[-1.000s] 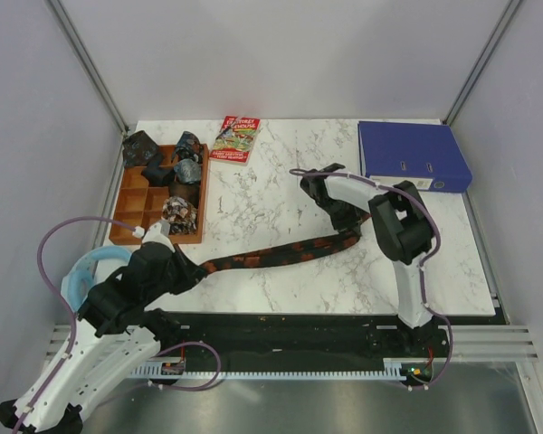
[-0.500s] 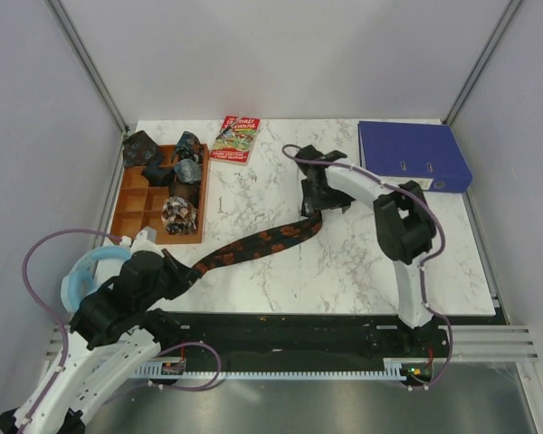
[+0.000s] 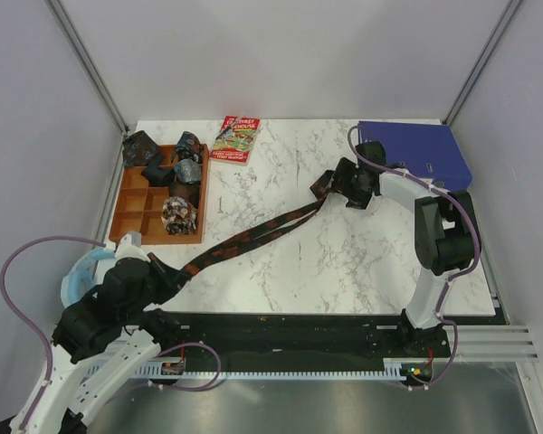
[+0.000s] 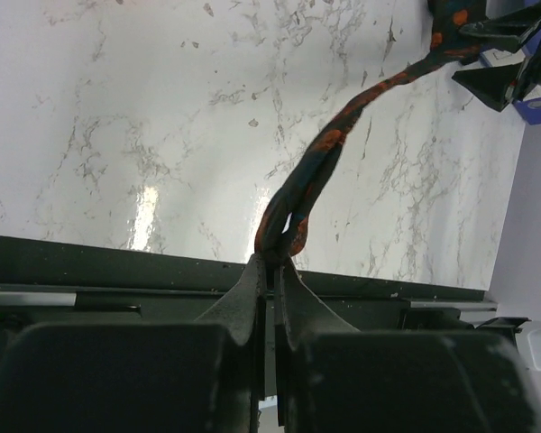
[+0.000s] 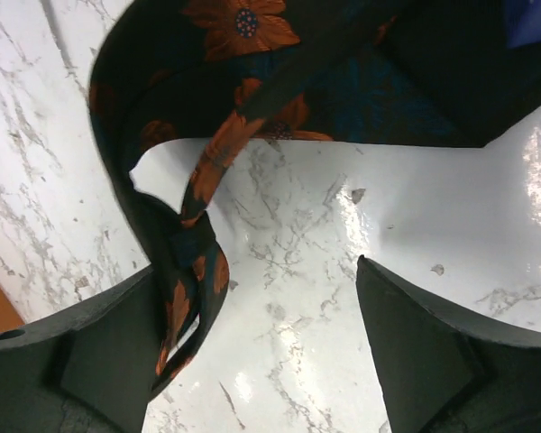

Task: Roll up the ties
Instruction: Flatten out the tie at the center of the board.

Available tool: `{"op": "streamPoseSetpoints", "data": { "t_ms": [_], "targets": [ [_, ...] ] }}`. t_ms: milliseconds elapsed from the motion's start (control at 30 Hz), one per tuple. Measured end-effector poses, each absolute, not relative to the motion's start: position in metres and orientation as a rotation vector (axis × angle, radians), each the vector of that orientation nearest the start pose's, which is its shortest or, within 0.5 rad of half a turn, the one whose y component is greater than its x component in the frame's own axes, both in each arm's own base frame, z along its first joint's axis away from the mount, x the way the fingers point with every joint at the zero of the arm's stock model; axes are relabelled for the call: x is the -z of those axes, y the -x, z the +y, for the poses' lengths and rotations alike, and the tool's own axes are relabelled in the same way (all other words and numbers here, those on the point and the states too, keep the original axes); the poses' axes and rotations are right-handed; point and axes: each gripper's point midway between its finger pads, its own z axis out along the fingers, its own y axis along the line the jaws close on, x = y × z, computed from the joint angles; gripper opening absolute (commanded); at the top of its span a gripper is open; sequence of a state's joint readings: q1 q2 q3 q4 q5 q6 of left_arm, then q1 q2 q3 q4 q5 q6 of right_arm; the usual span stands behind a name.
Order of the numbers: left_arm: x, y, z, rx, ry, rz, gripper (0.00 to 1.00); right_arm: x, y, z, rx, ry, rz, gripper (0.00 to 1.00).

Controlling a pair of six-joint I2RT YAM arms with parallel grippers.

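Our main worry is the wide end of the long tie (image 3: pixel 253 233). It hangs right beside, perhaps against, one finger of the right gripper (image 3: pixel 335 183), whose jaws stand spread wide with nothing pinched, so if that arm pulls away the fabric could catch on the finger and be dragged or flipped. The tie also looks twisted and folded on itself along its length, and we think a roll started that way would come out lopsided. The left gripper (image 4: pixel 272 263) has its fingers pressed together on the tie's folded middle, a thin bite that a sharp tug might pull free. The tie runs diagonally from the near left edge of the table (image 3: pixel 344 262) to the middle back, near the blue binder (image 3: pixel 414 152). The right arm is stretched far forward with its wrist turned leftward; the left arm sits folded low at the near left corner, pointing along the tie.
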State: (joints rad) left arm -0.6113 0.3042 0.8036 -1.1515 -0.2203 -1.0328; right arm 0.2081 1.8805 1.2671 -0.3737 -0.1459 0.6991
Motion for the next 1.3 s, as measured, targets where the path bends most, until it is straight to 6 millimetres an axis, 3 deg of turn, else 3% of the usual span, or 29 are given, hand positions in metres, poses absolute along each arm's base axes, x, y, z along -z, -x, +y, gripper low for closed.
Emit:
{"op": "streamPoseSetpoints", "data": {
  "t_ms": [167, 333, 433, 567, 700, 800, 1067, 1300],
  "targets": [
    [-0.206, -0.107, -0.067, 0.663, 0.606, 2.173, 0.02, -0.066, -0.437, 0.144, -0.530, -0.604, 2.522, 0.96],
    [-0.230, -0.094, -0.057, 0.719, 0.602, 2.101, 0.02, -0.118, -0.482, 0.142, -0.536, -0.602, 2.373, 0.98],
    [-0.229, -0.091, -0.055, 0.714, 0.603, 2.106, 0.02, -0.132, -0.493, 0.143, -0.543, -0.629, 2.318, 0.98],
    [-0.227, -0.090, -0.055, 0.709, 0.603, 2.113, 0.02, -0.106, -0.476, 0.148, -0.500, -0.678, 2.374, 0.98],
    [-0.227, -0.090, -0.054, 0.706, 0.603, 2.115, 0.02, -0.074, -0.447, 0.162, -0.452, -0.692, 2.468, 0.98],
    [-0.226, -0.090, -0.054, 0.705, 0.604, 2.117, 0.02, -0.061, -0.436, 0.175, -0.439, -0.682, 2.515, 0.98],
    [-0.224, -0.088, -0.053, 0.712, 0.602, 2.108, 0.02, -0.045, -0.435, 0.185, -0.413, -0.691, 2.532, 0.98],
    [-0.224, -0.087, -0.052, 0.711, 0.603, 2.107, 0.02, -0.051, -0.446, 0.181, -0.438, -0.747, 2.453, 0.98]
  ]
}}
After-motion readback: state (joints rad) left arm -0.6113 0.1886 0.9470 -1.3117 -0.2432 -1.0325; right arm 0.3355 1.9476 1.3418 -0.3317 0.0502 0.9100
